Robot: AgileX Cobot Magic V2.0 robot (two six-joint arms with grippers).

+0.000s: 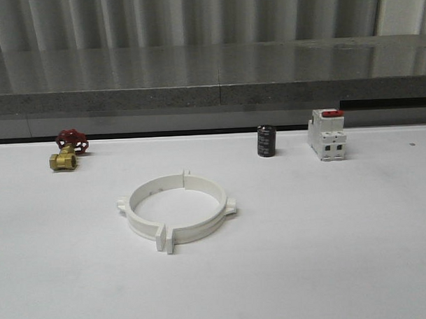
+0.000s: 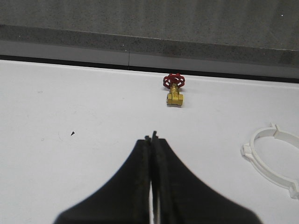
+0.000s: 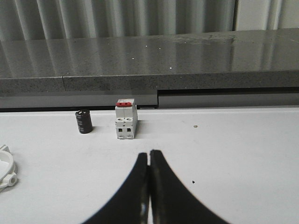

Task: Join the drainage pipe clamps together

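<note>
The two white drainage pipe clamps [image 1: 176, 209] lie flat on the white table as one ring, their end tabs meeting at the front and at the back. An arc of that ring [image 2: 272, 157] shows in the left wrist view, and a sliver of it [image 3: 5, 169] in the right wrist view. My left gripper [image 2: 151, 138] is shut with nothing in it, hovering over bare table well away from the ring. My right gripper [image 3: 149, 153] is also shut and empty, on the ring's other side.
A brass valve with a red handwheel [image 1: 68, 150] sits at the back left. A black cylinder [image 1: 266, 141] and a white breaker with a red top [image 1: 327, 134] stand at the back right. A grey ledge [image 1: 211, 96] runs behind the table.
</note>
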